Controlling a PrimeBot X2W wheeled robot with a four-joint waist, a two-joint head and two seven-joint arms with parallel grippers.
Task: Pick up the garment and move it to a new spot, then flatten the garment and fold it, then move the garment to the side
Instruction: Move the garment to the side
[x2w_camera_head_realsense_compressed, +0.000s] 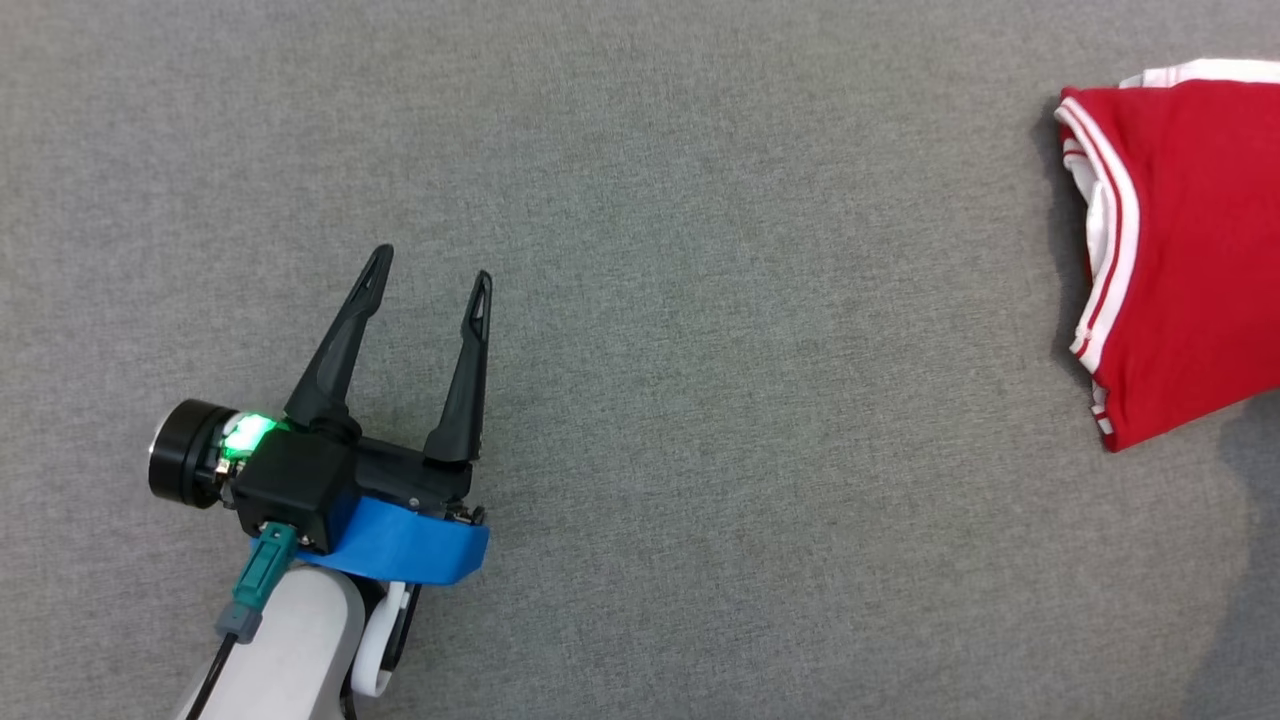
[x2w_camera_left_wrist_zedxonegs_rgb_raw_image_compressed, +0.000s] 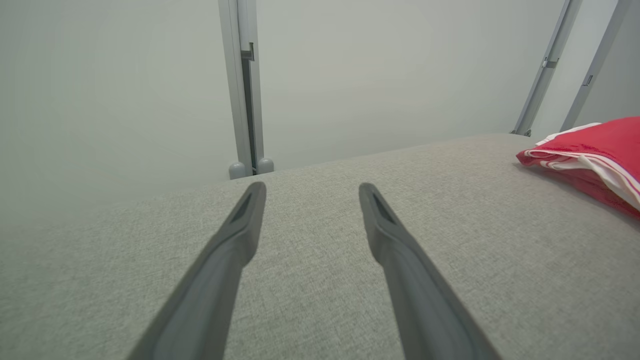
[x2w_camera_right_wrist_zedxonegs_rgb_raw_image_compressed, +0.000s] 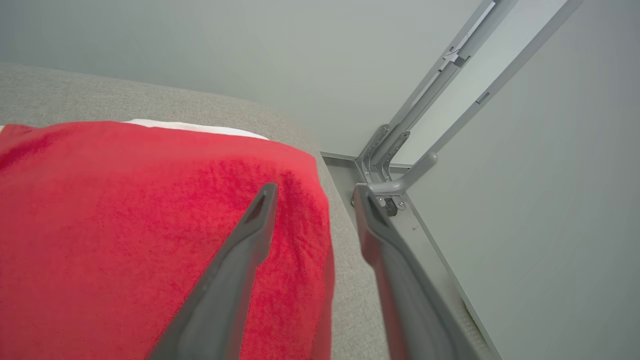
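Garment (x2w_camera_head_realsense_compressed: 1180, 260), red with white trim, is seen lying folded at the far right of the grey worktop (x2w_camera_head_realsense_compressed: 700, 250), partly cut off by the edge of the head view. The task is judged to be at its last step, the setting aside.

The right gripper (x2w_camera_right_wrist_zedxonegs_rgb_raw_image_compressed: 315, 187) is well above the garment's outer edge, its fingers parted with nothing between them. One finger is seen over the red cloth, the other past the worktop's edge. To finish well, these fingers should be kept clear, so that no fold is caught and dragged open. The left gripper (x2w_camera_head_realsense_compressed: 432, 265) is seen well apart at the lower left, its fingers spread wide and empty.

The trimmed, layered side of the fold is shown in the head and left wrist views. Its smooth top face, the worktop's corner and the metal frame (x2w_camera_right_wrist_zedxonegs_rgb_raw_image_compressed: 400, 145) beyond are given by the right wrist view.
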